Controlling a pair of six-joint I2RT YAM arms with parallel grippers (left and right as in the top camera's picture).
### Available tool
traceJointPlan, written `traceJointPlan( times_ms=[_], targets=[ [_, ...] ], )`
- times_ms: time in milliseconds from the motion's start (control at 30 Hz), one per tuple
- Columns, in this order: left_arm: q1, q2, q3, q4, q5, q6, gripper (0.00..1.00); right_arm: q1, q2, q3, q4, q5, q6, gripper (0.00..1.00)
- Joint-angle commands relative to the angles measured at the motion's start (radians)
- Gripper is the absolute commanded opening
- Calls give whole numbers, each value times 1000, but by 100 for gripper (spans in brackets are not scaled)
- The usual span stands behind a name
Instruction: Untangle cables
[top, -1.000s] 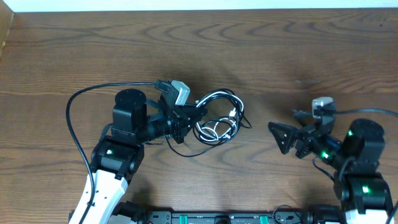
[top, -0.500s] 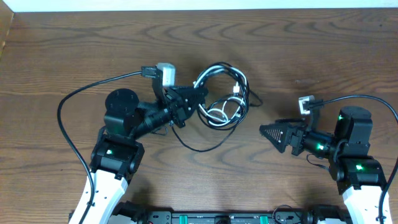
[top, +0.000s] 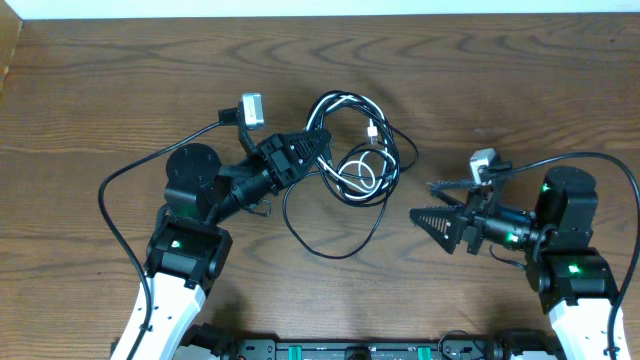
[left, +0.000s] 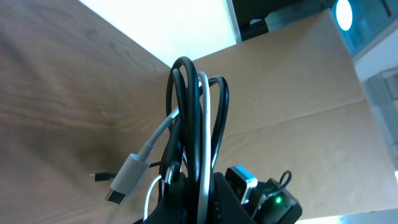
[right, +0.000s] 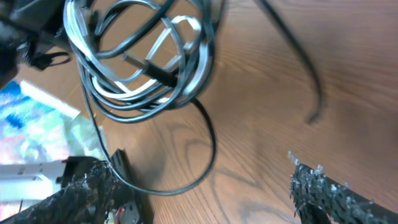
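Note:
The cables (top: 352, 172) are a tangled bunch of black and white loops near the table's middle. My left gripper (top: 315, 143) is shut on the bunch's left side. In the left wrist view the loops (left: 194, 118) rise straight out of the left gripper (left: 200, 194), and a white plug (left: 127, 180) hangs to the left. One black strand (top: 335, 252) trails in a wide curve toward the front edge. My right gripper (top: 432, 202) stands open a little to the right of the bunch, touching nothing. The right wrist view has the bunch (right: 143, 68) ahead of the right gripper (right: 202, 193).
Bare brown wood surrounds the bunch. A thick black robot cable (top: 115, 190) arcs round the left arm, and another (top: 600, 160) runs over the right arm. The table's far edge (top: 320, 15) meets a white strip.
My left gripper has carried the bunch farther from the front edge and turned, leaving one black strand trailing. The right gripper has swung left toward the bunch and narrowed slightly.

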Motion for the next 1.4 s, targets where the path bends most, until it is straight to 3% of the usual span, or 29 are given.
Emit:
traceJointPlan(
  times_ms=[0, 233, 500, 567, 633, 800, 967, 1067, 1167, 1267, 1367],
  targets=[
    [1, -11, 29, 14, -5, -76, 8, 62, 6, 16, 25, 13, -20, 85],
    [1, -11, 29, 58, 7, -92, 8, 182, 60, 16, 69, 155, -20, 84],
    [0, -11, 29, 58, 42, -120, 8, 225, 154, 16, 148, 267, -20, 81],
    [-4, -11, 29, 58, 41, -120, 7, 230, 184, 16, 180, 266, -20, 73],
    [-4, -11, 29, 57, 41, -119, 7, 236, 212, 16, 215, 265, -20, 54],
    [-3, -11, 29, 57, 41, -116, 8, 241, 237, 16, 247, 238, -4, 27],
    [-3, -10, 29, 57, 40, -115, 7, 241, 236, 16, 244, 234, -1, 8],
    [-3, -10, 29, 58, 40, -115, 7, 241, 236, 16, 239, 234, -1, 2],
    [-3, -10, 29, 57, 40, -115, 7, 241, 236, 16, 245, 217, -1, 2],
    [-3, -10, 29, 57, 41, -116, 7, 241, 236, 16, 268, 185, -1, 11],
    [-4, -10, 29, 57, 40, -118, 7, 241, 236, 16, 296, 175, -1, 25]
  ],
)
